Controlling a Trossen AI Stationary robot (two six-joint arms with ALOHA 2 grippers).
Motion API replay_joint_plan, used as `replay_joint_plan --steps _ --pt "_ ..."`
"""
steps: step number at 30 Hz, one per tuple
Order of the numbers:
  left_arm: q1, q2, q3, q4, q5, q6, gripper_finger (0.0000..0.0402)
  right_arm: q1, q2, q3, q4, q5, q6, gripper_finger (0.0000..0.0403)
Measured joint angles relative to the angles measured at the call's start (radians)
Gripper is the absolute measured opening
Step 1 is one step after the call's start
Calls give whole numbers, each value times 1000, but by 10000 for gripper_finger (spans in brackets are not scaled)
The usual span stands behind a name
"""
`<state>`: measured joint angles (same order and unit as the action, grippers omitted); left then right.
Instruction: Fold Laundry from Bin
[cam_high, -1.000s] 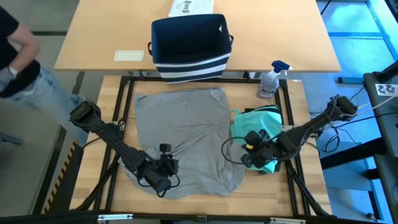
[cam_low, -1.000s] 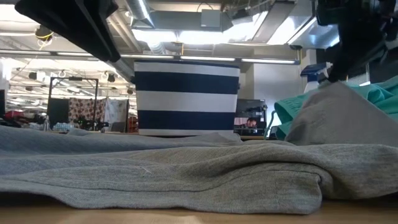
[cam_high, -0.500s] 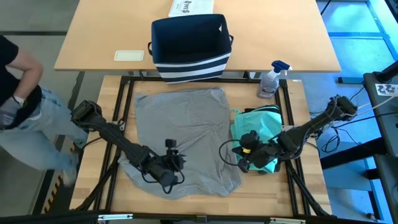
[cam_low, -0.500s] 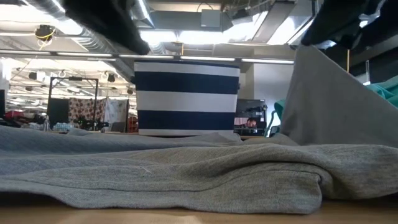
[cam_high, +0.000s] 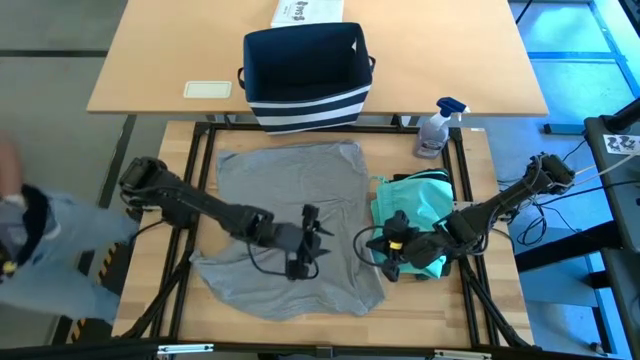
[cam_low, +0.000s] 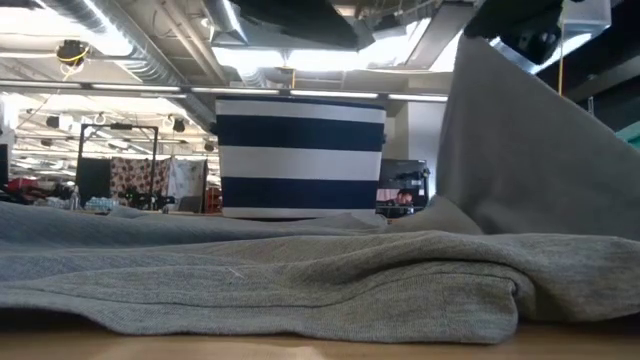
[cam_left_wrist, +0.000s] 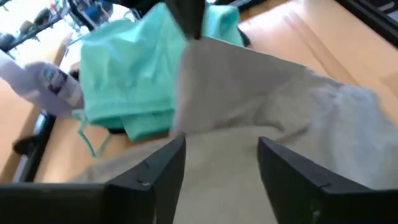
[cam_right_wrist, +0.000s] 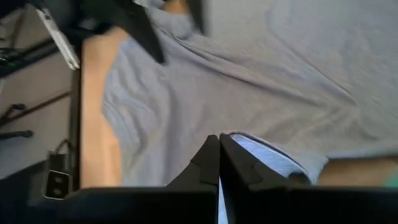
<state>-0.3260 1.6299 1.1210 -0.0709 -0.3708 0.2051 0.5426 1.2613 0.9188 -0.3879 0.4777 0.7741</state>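
A grey T-shirt (cam_high: 295, 215) lies spread across the middle of the table (cam_high: 478, 160), its near edge bunched into a thick fold in the low view. The left gripper (cam_high: 312, 238) hangs over the shirt's middle; in its wrist view the two fingers (cam_left_wrist: 155, 171) stand apart with nothing between them, grey cloth lying beneath. The right gripper (cam_high: 385, 255) sits at the shirt's right edge with its fingers (cam_right_wrist: 208, 163) pressed together on that edge, lifting a flap of grey cloth that rises steeply at the right of the low view. A teal piece (cam_high: 420, 205) lies folded just right of the shirt, beneath the right arm. The bin (cam_high: 305, 75) stands upright beyond the shirt, on the far table. A spray bottle (cam_high: 437, 125) stands near the teal piece.
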Motion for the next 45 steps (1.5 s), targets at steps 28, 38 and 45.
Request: replay_joint_plan --steps 28,38,45 --pt "276 167 0 365 709 224 231 -24 40 0 258 -82 -130 0" --pt "256 165 0 408 755 216 231 -113 81 1 348 -186 -194 0" --pt "252 165 0 369 759 215 211 -133 119 1 405 -254 -211 0"
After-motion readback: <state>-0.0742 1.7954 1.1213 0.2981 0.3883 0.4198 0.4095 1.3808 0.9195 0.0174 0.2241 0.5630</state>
